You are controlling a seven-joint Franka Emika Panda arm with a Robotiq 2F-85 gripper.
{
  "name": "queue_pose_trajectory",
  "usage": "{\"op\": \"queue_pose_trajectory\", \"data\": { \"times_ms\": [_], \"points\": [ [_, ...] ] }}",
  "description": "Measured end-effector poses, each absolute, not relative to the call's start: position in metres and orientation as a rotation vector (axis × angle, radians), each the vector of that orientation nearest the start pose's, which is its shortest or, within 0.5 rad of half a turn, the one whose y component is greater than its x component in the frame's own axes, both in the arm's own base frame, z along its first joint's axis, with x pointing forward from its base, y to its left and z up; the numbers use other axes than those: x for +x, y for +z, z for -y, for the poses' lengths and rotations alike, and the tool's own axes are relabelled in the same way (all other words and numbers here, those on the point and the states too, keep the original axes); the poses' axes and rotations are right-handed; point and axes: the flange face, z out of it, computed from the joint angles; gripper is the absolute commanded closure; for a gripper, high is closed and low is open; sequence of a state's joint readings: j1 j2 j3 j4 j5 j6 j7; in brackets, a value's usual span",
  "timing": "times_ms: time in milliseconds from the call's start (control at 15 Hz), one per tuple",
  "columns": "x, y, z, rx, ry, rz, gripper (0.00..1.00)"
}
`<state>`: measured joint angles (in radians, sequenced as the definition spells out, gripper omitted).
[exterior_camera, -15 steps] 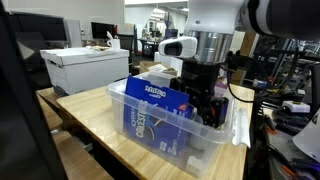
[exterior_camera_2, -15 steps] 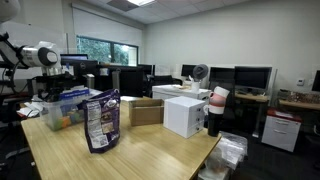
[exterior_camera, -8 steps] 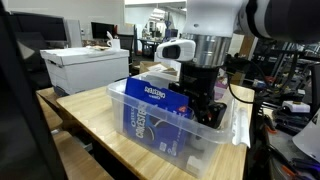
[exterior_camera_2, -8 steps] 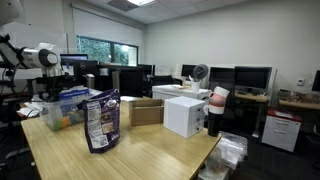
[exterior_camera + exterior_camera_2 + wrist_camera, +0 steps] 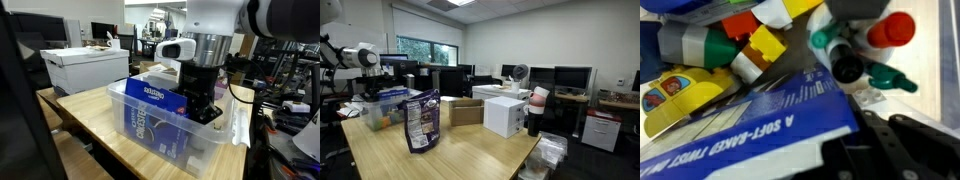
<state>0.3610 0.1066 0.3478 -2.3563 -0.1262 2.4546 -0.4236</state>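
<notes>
Several markers [image 5: 888,30] and blocks [image 5: 765,45] are lying deep in the bin [image 5: 215,150] beside the blue box [image 5: 750,130], so I am holding the gripper [image 5: 207,108] low over them. It is partly open; whether it is closing, I cannot tell.

In an exterior view, a snack bag [image 5: 418,120] stands upright on the wooden table [image 5: 460,160], with a cardboard box [image 5: 466,111] and a white box [image 5: 503,115] behind it. Monitors [image 5: 572,77] and a fan [image 5: 519,72] line the far desks.
</notes>
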Motion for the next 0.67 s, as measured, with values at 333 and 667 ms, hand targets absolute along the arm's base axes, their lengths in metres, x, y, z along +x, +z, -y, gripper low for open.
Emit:
{"op": "queue_pose_trajectory", "data": {
  "times_ms": [333, 667],
  "points": [
    [0.386, 0.291, -0.336, -2.592, -0.036, 1.870, 0.96],
    [0.399, 0.325, -0.351, -2.570, -0.178, 2.013, 0.96]
  ]
}}
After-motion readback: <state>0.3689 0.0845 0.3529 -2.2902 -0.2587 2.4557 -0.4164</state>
